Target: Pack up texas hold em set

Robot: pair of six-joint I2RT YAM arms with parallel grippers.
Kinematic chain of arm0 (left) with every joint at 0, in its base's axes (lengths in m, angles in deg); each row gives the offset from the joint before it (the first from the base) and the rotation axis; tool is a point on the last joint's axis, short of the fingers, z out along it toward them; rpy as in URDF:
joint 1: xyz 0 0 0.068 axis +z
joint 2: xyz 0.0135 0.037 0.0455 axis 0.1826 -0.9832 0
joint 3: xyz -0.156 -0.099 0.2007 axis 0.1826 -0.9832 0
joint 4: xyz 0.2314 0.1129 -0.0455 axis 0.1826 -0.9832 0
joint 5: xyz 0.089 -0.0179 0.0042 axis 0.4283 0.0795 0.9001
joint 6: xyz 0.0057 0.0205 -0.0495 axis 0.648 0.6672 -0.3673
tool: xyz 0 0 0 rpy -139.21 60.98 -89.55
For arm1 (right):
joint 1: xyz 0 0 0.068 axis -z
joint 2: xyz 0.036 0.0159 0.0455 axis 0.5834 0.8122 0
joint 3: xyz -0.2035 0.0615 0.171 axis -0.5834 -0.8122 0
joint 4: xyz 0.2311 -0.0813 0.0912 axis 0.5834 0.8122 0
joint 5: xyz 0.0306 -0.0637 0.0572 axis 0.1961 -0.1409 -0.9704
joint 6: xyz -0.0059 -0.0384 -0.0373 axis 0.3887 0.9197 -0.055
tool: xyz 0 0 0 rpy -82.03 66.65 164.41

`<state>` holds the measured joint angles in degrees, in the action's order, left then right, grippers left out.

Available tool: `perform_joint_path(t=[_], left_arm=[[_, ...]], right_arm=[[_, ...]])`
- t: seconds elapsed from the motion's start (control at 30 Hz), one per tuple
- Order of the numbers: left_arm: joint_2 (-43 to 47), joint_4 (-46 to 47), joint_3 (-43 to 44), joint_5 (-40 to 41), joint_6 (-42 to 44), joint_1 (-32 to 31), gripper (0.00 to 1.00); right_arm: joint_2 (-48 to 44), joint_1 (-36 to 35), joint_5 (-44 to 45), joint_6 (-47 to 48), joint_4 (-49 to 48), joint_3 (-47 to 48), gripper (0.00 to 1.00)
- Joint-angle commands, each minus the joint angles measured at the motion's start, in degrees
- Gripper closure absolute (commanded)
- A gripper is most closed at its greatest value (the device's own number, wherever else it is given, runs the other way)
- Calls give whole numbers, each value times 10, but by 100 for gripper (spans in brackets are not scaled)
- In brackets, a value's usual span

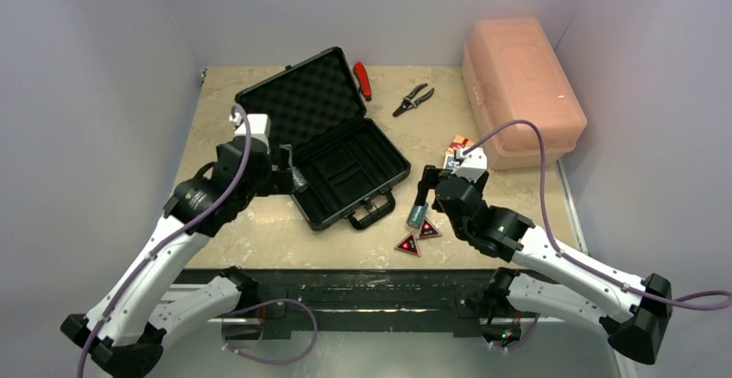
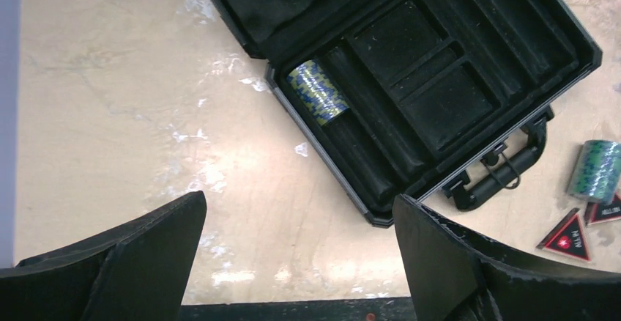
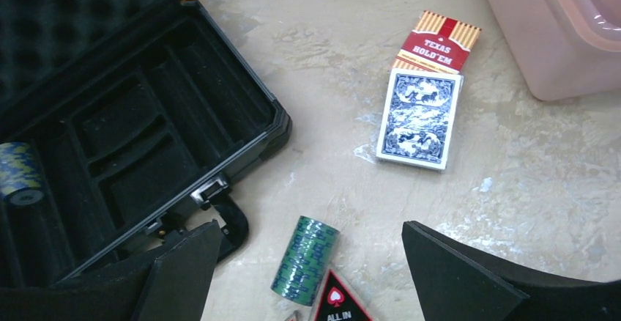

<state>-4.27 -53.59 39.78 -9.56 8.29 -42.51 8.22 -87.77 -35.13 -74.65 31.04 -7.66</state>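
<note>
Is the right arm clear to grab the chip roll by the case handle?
Probably yes: the right claw hangs open over the chip roll, nothing between them; a triangle lies close.

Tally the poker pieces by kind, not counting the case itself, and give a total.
Chip rolls: 2, one in the briefcase, one outside
Card decks: 2, blue and orange-red
Triangles: 2
Total: 6

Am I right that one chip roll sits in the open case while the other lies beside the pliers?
Not quite: the other chip roll lies beside the triangles, not the pliers, as the right wrist view shows. The rest holds.
</note>
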Motion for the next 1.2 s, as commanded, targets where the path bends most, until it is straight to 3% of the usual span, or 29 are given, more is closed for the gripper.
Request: perform_joint_path(t=[0.0,0.17,0.33,0.57,1.17], left_arm=[[69,32,-65,25,74,1,0],[150,105,-137,-28,87,2,0],[125,75,-114,-34,98,2,0],[108,80,-115,-63,114,2,0],[99,86,-114,-84,127,3,2]], right_arm=[[30,5,45,-4,17,26,1],[81,36,32,-5,29,61,1],[161,133,-66,11,21,85,1],[291,189,-76,2,58,158,1],[408,303,-153,73,-3,199,1]])
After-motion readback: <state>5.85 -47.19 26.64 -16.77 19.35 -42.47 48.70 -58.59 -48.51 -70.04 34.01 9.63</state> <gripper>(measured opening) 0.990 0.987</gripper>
